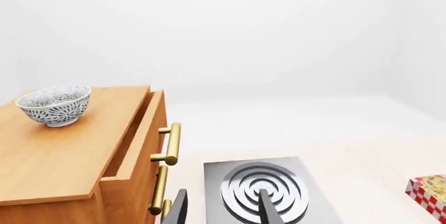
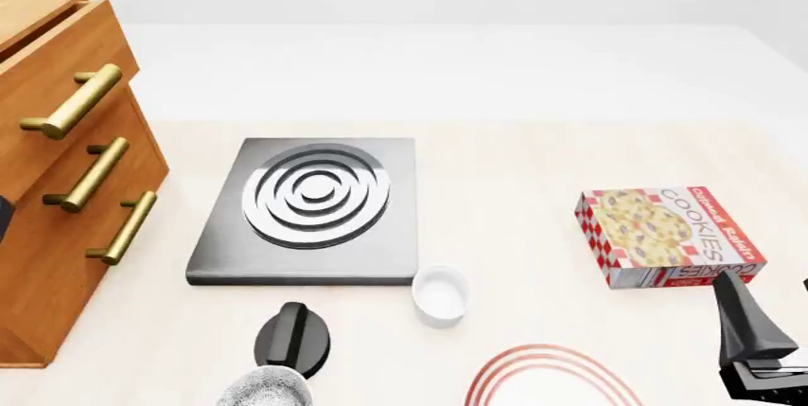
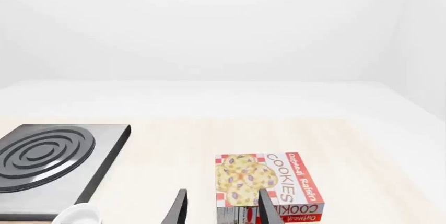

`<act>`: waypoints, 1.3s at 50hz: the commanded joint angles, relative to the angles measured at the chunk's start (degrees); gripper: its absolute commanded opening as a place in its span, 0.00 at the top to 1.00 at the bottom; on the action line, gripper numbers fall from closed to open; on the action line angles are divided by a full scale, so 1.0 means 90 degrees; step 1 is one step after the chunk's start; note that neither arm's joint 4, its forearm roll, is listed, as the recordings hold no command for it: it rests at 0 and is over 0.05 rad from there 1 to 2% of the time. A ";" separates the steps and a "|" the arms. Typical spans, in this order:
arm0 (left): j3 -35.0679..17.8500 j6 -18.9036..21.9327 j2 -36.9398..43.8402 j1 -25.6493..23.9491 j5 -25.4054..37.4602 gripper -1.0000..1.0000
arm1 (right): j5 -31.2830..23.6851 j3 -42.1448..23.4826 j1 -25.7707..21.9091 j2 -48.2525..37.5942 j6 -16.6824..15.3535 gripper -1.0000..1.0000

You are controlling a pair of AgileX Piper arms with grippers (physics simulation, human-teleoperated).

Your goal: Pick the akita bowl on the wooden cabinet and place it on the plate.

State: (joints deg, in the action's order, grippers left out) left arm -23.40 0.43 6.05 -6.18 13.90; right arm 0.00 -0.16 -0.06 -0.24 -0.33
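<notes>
The akita bowl [image 1: 54, 105], white with fine black speckling, stands upright on the wooden cabinet [image 1: 62, 151], near the top's far corner. In the left wrist view my left gripper [image 1: 223, 211] is open and empty, off the cabinet's front side and well away from the bowl, pointing at the stove. The front view cuts off the top of the cabinet [image 2: 57, 188], so the bowl is hidden there. The plate [image 2: 555, 361], white with red rings, lies at the front edge. My right gripper [image 3: 221, 209] is open and empty just short of the cookie box; one finger [image 2: 745, 316] shows in the front view.
A grey stove [image 2: 309, 203] sits mid-table beside the cabinet, whose top drawer [image 1: 136, 140] is slightly open. A small white bowl [image 2: 441, 292] sits in front of the stove, and a cookie box [image 2: 669, 236] lies right. A black rounded shape [image 2: 293, 335] and a speckled round rim [image 2: 265, 391] sit near the front edge.
</notes>
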 commanded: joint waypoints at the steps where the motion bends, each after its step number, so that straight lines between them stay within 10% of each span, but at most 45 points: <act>1: -0.0557 -0.0155 0.0243 0.0039 0.0135 0.00 | 0.0002 -0.0001 0.0001 -0.0004 0.0000 0.00; 36: -0.3068 -0.0831 0.1564 0.1168 0.0895 0.00 | 0.0002 -0.0001 0.0000 -0.0004 0.0001 0.00; 65: -0.3661 -0.1512 0.2702 0.2301 0.0937 0.00 | 0.0003 -0.0001 0.0000 -0.0003 0.0000 0.00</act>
State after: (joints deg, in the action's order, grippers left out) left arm -54.17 -11.58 25.89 9.86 22.35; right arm 0.02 -0.17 -0.05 -0.27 -0.33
